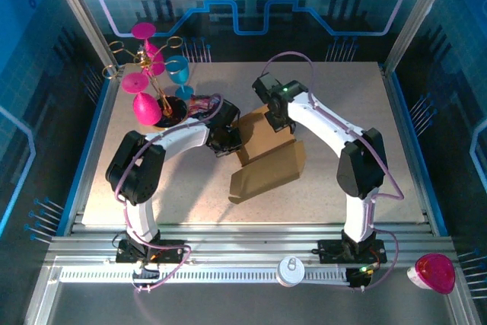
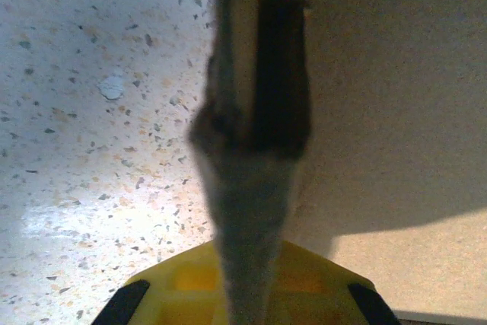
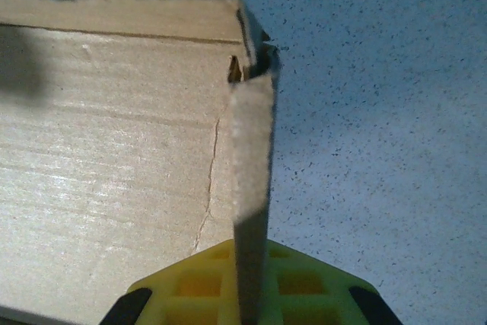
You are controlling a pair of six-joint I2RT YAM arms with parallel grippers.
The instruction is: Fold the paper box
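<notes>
The paper box is plain brown cardboard, partly folded, lying at the middle of the table. My left gripper is at its left edge, and my right gripper is at its far right corner. In the left wrist view a raised flap of the paper box runs edge-on into the yellow jaws of the left gripper, which is shut on it. In the right wrist view a standing wall of the paper box passes between the right gripper, also shut on it; the box panel spreads to the left.
A wire rack with pink and blue glasses stands at the back left, with a purple snack packet beside it, close to my left arm. On the front rail lie a white round lid and a pink object.
</notes>
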